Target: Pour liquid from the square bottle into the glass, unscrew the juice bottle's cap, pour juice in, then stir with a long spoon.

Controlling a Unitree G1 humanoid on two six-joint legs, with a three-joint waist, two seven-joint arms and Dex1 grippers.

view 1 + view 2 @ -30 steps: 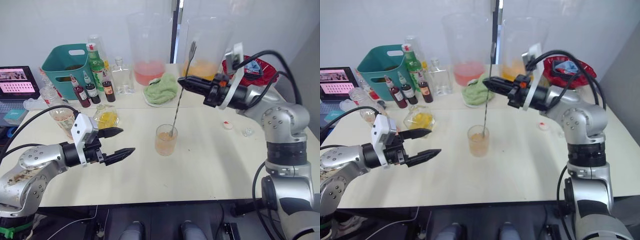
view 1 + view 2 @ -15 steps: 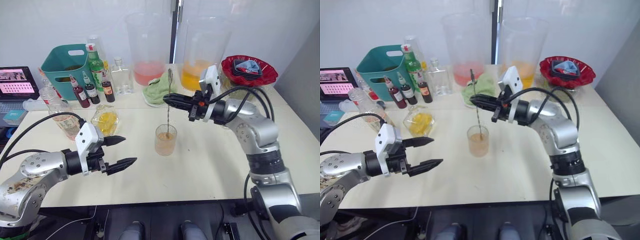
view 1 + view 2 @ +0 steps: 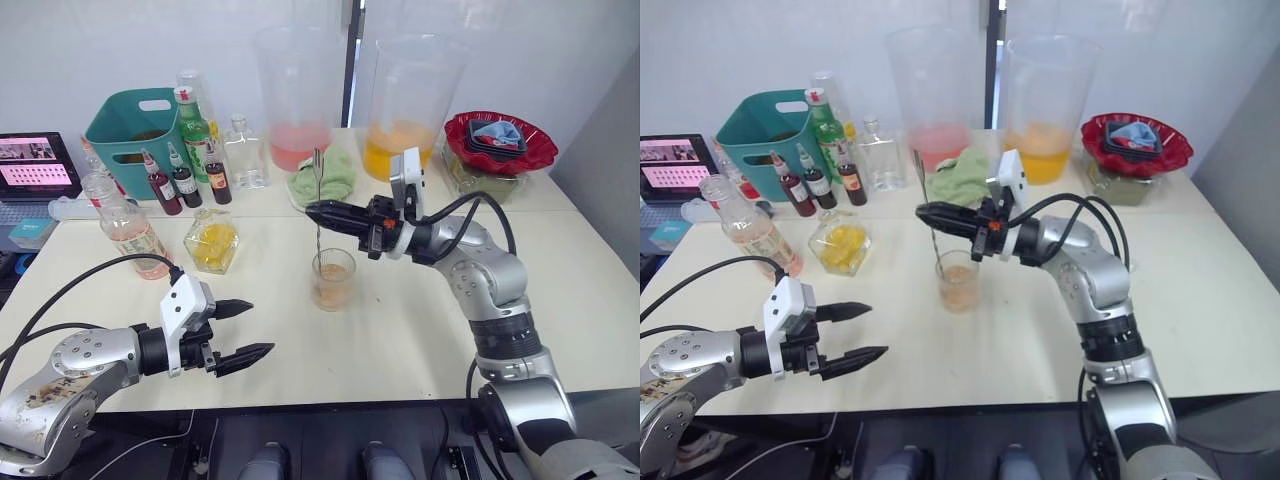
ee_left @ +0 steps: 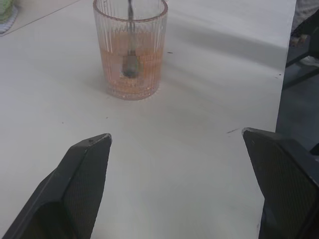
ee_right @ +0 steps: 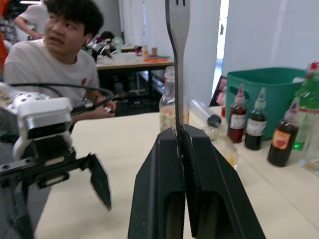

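I have the right end effector [image 3: 318,211] clamped on the long spoon [image 3: 318,195], its bowl down in the glass [image 3: 332,279] directly below. I'd stir gently, keeping the shaft off the rim. Left end effector [image 3: 247,327] gapes wide, empty, short of the glass.

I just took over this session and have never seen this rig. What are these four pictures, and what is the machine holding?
It is a two-armed humanoid robot. Two pictures come from its head, looking down over the table; two come from cameras on its wrists. The right gripper is shut on the long spoon, whose bowl stands in the glass of orange drink. The left gripper is open and holds nothing. The square bottle and juice bottle stand at the robot's left.
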